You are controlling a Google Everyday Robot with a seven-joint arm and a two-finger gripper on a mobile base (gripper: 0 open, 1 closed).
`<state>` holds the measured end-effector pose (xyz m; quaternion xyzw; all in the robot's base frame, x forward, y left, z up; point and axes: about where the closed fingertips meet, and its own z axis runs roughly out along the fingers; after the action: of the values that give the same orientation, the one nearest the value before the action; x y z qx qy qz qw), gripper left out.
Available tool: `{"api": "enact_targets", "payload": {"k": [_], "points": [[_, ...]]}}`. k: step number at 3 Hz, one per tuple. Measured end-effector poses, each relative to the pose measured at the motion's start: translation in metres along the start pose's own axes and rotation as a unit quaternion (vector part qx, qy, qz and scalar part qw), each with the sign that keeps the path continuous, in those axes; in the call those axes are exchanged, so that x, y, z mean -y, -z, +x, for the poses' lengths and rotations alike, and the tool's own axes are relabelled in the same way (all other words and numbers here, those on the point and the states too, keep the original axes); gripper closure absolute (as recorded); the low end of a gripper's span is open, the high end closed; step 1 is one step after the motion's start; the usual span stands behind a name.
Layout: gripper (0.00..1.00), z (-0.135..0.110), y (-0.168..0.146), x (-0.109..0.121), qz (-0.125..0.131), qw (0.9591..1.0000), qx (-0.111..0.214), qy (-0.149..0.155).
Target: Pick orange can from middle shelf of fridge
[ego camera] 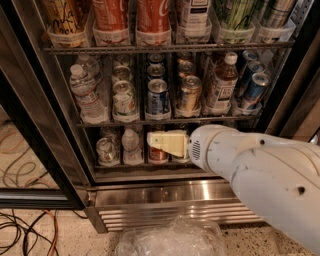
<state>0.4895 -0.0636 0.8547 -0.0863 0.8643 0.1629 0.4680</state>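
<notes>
The orange can (189,93) stands upright at the front of the middle shelf (165,121) of the fridge (150,197), right of a blue-and-silver can (158,97). Its copper side and silver top show. My gripper (159,141), cream-coloured on the end of the white arm (250,170), points left in front of the bottom shelf. It sits just below the middle shelf's front edge, below and slightly left of the orange can, and apart from it.
The middle shelf also holds a water bottle (86,92), a green-and-white can (124,99), a capped brown bottle (222,82) and blue cans (254,89). Red cola cans (131,15) stand on the rack above. Cables (25,225) lie on the floor at left, and a clear plastic bag (170,240) at the bottom.
</notes>
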Motion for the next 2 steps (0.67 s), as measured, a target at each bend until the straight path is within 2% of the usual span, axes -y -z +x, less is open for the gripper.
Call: {"api": "enact_targets", "payload": {"k": [1,2], "points": [[0.00,0.000,0.035,0.042,0.059,0.9969,0.052,0.003],[0.00,-0.016,0.066,0.062,0.095,0.9890,0.109,0.033]]}}
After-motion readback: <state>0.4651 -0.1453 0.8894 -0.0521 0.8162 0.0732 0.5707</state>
